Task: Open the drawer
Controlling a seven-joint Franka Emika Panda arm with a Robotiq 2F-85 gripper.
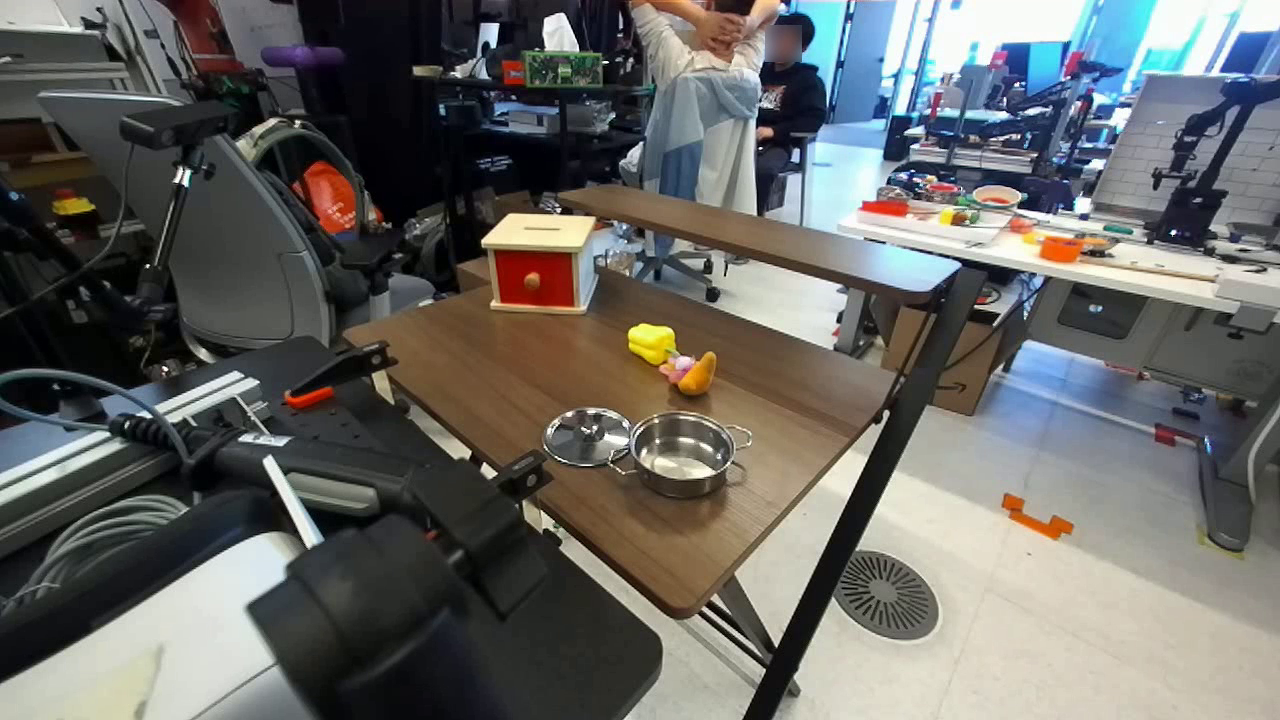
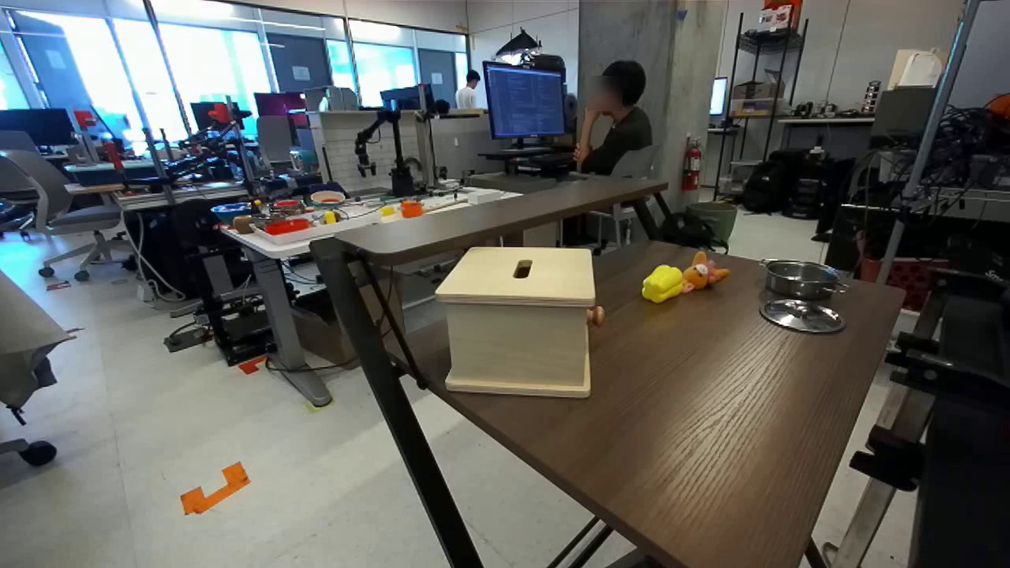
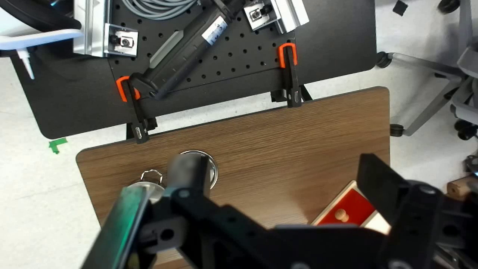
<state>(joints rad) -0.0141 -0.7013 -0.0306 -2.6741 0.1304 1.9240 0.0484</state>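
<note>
The drawer is a boxy wooden unit with a pale top and a red front [image 1: 514, 268]. It stands on the brown table, and its plain pale side shows in an exterior view [image 2: 517, 347]. A round wooden knob [image 1: 532, 282] sticks out of the red front. The front sits flush in its frame, shut. In the wrist view the red front [image 3: 356, 205] shows low at the right, partly hidden by a finger and the gripper body. My gripper [image 3: 282, 166] is open and empty, high above the table. Its fingers are not clearly visible in the exterior views.
A metal pot [image 1: 690, 488] and its lid [image 1: 588, 437] stand near the table's near end. A yellow toy pepper [image 1: 652, 343] and a small plush toy [image 1: 697, 374] lie mid-table. A raised brown shelf [image 1: 760, 240] runs along one edge. Clamps [image 3: 291, 82] sit on the black bench's edge.
</note>
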